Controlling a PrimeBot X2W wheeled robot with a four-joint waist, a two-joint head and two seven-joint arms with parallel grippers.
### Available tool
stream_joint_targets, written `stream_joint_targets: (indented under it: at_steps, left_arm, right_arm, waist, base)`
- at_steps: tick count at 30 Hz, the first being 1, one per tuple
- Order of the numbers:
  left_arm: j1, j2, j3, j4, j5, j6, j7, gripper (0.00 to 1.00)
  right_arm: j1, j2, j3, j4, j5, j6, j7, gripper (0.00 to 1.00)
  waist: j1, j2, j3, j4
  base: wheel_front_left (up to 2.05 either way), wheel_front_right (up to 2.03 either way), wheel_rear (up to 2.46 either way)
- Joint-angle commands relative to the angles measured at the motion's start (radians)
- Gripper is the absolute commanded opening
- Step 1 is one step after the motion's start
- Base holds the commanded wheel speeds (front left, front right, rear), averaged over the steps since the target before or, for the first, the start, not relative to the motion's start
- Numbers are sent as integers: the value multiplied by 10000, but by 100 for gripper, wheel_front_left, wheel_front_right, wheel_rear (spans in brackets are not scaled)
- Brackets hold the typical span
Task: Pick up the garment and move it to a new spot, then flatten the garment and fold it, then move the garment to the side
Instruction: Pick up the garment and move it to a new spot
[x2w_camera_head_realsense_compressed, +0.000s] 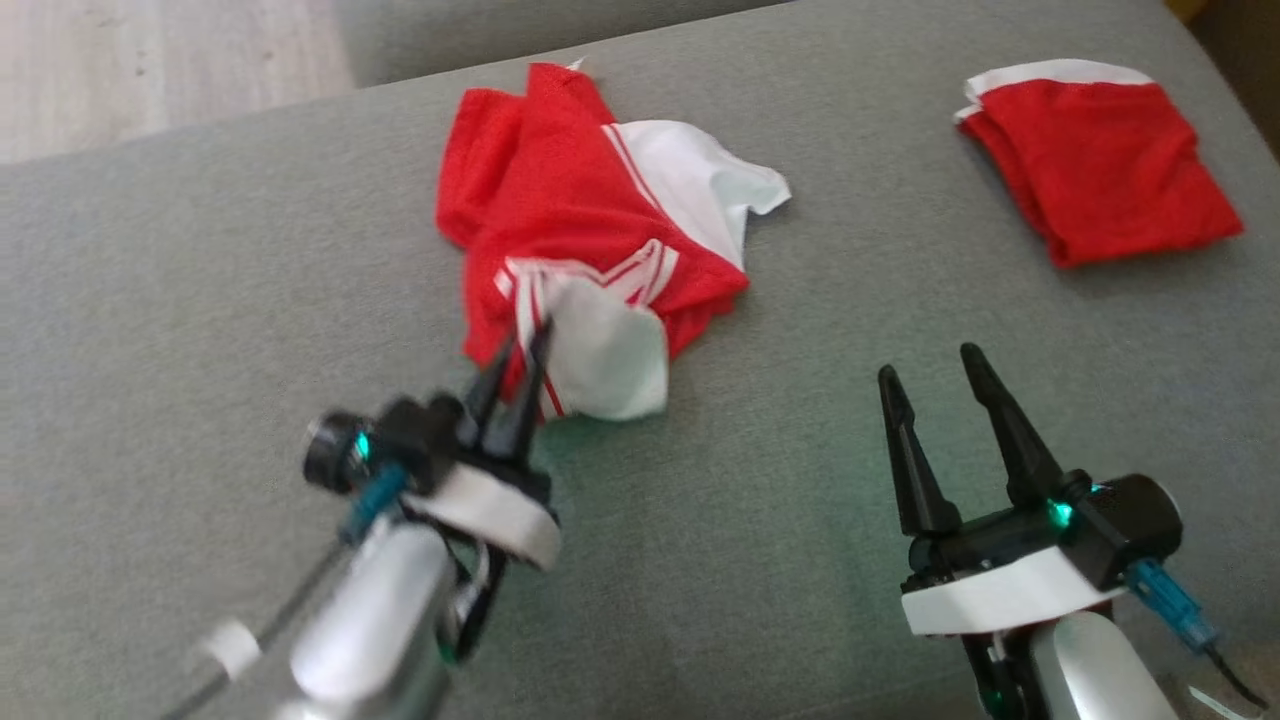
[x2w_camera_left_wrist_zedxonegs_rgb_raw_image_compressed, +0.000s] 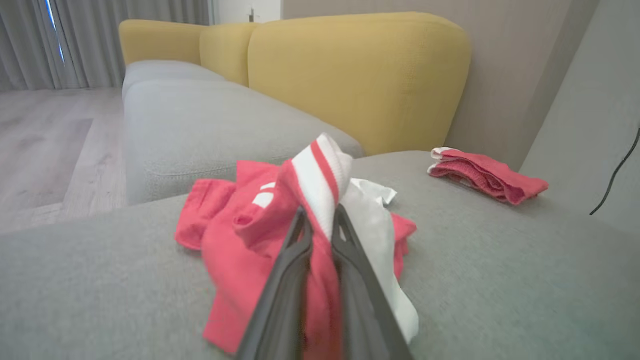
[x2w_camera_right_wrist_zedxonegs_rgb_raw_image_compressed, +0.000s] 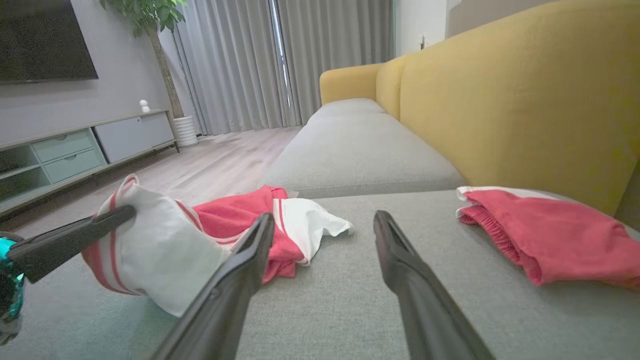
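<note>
We are clamping our left gripper (x2w_camera_head_realsense_compressed: 528, 338) on the white, red-striped edge of the crumpled garment (x2w_camera_head_realsense_compressed: 590, 220), at seven o'clock of the heap lying mid-seat on the grey sofa cushion (x2w_camera_head_realsense_compressed: 200, 300), while our right gripper (x2w_camera_head_realsense_compressed: 928, 361) is hovering at five o'clock, fingers spread and empty. We are judging that the lift should go straight up and slowly so the cloth hangs free. The blur there is hiding whether we are pinching one layer or several.

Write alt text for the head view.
The left gripper, jaws shut, pinches a crumpled red-and-white garment on a grey sofa cushion. The right gripper hovers open beside it; a folded red garment lies at upper right.
</note>
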Motion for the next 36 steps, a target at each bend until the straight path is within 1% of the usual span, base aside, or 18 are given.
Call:
stream_joint_targets:
  at_steps: [1,4,5,6,10,12,14,21,28,32,36]
  left_arm:
    - [-25,-11,503,-574,241,117,-107,0]
    - [851,-340,935,-1205,671,339,-108,0]
    - [1145,-423,1084,-1397,811,436,-108,83]
    - [1425,-480,1165,-1578,961,455,-108,100]
    - [2553,-637,1637,-2122,1360,717,-109,100]
    - [3068,-675,1782,-2370,1516,719,-109,100]
    - [3548,-699,2034,-2679,1671,815,-109,100]
    - [5172,-797,3420,-4089,2068,1214,-110,100]
    - [6604,-899,4307,-4992,2304,1226,-110,100]
    - [7067,-925,4455,-5301,2480,1291,-110,100]
    - [7467,-939,4412,-5420,2594,1200,-110,100]
  right_arm:
    - [-206,66,189,-162,51,67,-108,100]
    - [-73,72,192,119,55,67,-108,100]
    - [-5,74,202,235,45,67,-108,100]
    - [58,75,221,346,33,67,-108,100]
    - [343,62,294,777,12,67,-108,100]
    - [471,44,308,938,-6,67,-108,100]
    - [580,41,264,1076,-22,67,-108,100]
    - [1116,69,-197,1284,20,67,-108,100]
    - [1669,108,-711,1274,-171,67,-108,100]
    - [1819,120,-799,1221,-274,67,-108,100]
    - [1972,130,-921,1127,-297,67,-109,100]
  waist:
    - [-2,0,-89,177]
    - [-2,0,-432,361]
    - [-2,0,-602,425]
    - [-2,0,-759,475]
    - [-2,0,-1528,732]
    - [-2,0,-1786,879]
    - [-2,0,-2016,1031]
    - [-2,0,-2590,1547]
    - [-2,0,-2866,1835]
    - [-2,0,-2922,1896]
    - [-2,0,-2974,1979]
  base:
    - [0,0,0]
    - [0,0,0]
    - [0,0,0]
    - [0,0,0]
    - [0,0,0]
    - [0,0,0]
    - [0,0,0]
    - [0,0,0]
    - [0,0,0]
    - [0,0,0]
    - [0,0,0]
